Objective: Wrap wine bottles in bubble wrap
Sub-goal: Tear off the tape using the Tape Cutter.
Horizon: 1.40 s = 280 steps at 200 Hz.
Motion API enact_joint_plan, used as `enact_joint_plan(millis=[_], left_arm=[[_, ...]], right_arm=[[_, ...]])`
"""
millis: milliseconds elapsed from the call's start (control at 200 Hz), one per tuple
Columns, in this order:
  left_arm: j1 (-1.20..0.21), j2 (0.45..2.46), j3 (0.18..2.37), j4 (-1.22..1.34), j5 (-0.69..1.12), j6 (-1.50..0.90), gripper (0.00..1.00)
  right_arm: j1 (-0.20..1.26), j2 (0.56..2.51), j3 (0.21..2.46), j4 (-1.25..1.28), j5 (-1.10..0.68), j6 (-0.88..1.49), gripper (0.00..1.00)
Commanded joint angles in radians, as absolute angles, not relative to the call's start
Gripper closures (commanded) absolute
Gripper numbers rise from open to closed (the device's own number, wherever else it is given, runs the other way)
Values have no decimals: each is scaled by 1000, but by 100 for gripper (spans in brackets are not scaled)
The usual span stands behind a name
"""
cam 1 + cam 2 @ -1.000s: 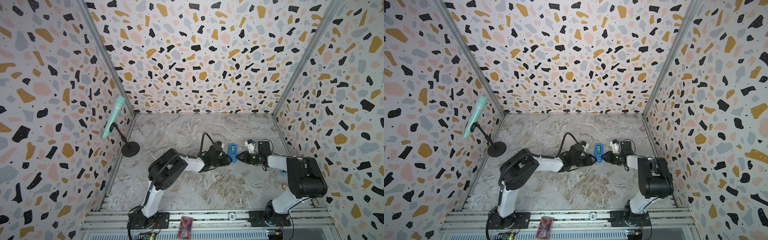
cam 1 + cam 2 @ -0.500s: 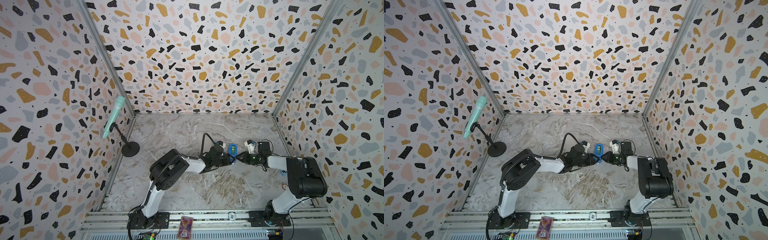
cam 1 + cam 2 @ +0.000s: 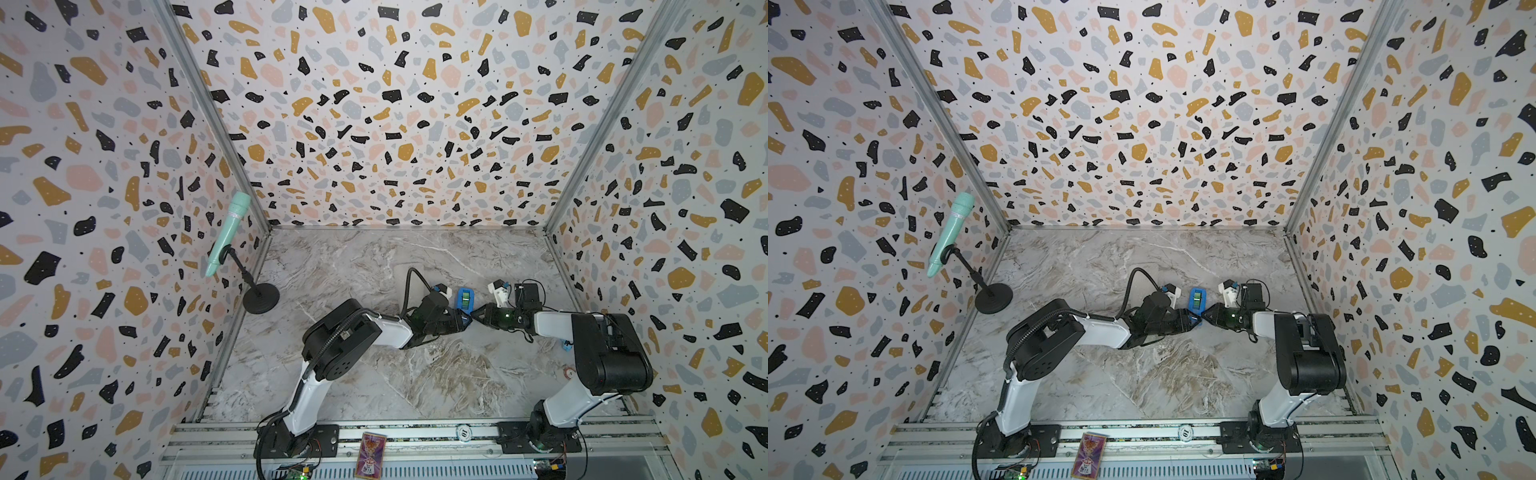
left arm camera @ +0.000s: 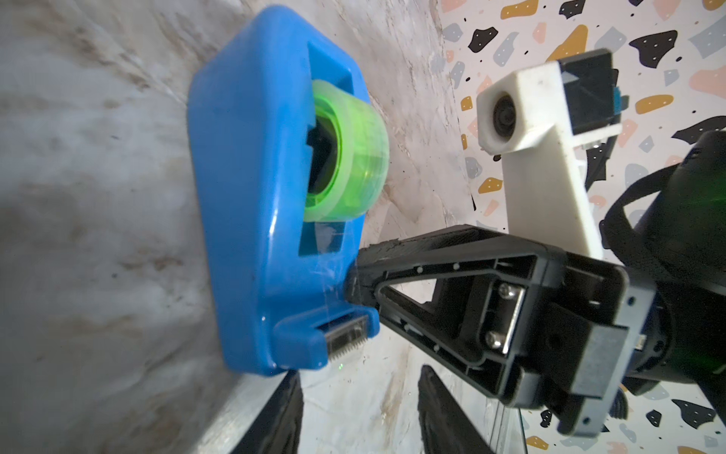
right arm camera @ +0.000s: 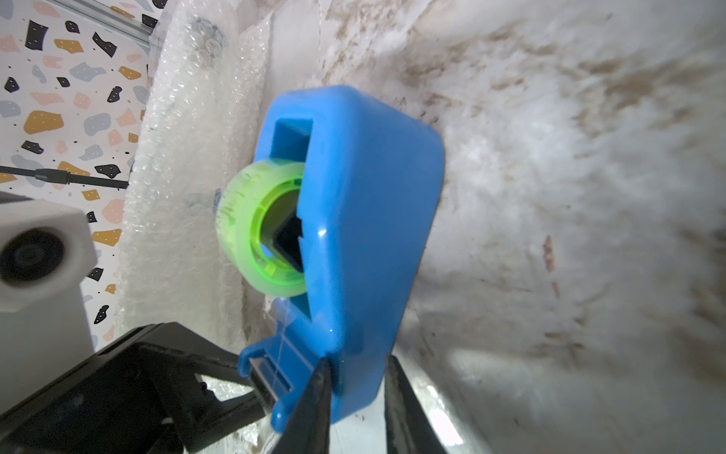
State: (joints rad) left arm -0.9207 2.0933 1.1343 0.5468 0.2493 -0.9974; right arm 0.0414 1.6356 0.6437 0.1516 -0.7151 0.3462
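Both arms met at the blue tape dispenser [image 4: 243, 196]. The right gripper [image 5: 359, 408] had its fingers [image 5: 314, 401] clamped on the cutter end, and the left gripper [image 4: 361, 416] was parted and empty just beside it. The bubble wrap [image 5: 184, 157] lay as a rolled bundle on the tabletop [image 5: 550, 157] to the left of the dispenser, with the wine bottle probably inside but not discernible. Judged light, soft and springy over fragile glass; take hold mid-roll across the loose edge, gently.

Tape dispenser [image 4: 243, 196]: glossy, smooth blue plastic; cutter [image 4: 347, 340]: serrated metal; tape roll [image 4: 353, 157]: translucent green plastic. Bubble wrap [image 5: 184, 157]: clear, dimpled, faintly shiny plastic. Desk [image 3: 374, 257]: matt marble-patterned surface.
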Motion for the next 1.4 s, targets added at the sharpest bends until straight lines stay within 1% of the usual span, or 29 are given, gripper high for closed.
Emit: enact_joint_plan(millis=[0, 300, 531, 736, 1211, 1312, 1397], left_arm=[[-925, 2105, 1117, 564, 231, -987, 47], [-924, 2128, 1109, 599, 233, -987, 46], [-924, 2144, 1108, 660, 248, -977, 42], [-924, 2148, 1132, 712, 288, -968, 42], [-908, 2170, 1144, 749, 299, -1019, 56], [-906, 2175, 1142, 758, 306, -1029, 65], [-905, 2173, 1130, 776, 307, -1044, 79]], right_arm=[[51, 1638, 637, 141, -733, 333, 75], [51, 1637, 635, 137, -732, 329, 76], [51, 1640, 636, 138, -732, 331, 76], [54, 1641, 637, 137, -732, 331, 76], [60, 1640, 632, 141, -734, 329, 77], [59, 1641, 632, 141, -733, 330, 77], [59, 1634, 632, 141, -732, 331, 77]])
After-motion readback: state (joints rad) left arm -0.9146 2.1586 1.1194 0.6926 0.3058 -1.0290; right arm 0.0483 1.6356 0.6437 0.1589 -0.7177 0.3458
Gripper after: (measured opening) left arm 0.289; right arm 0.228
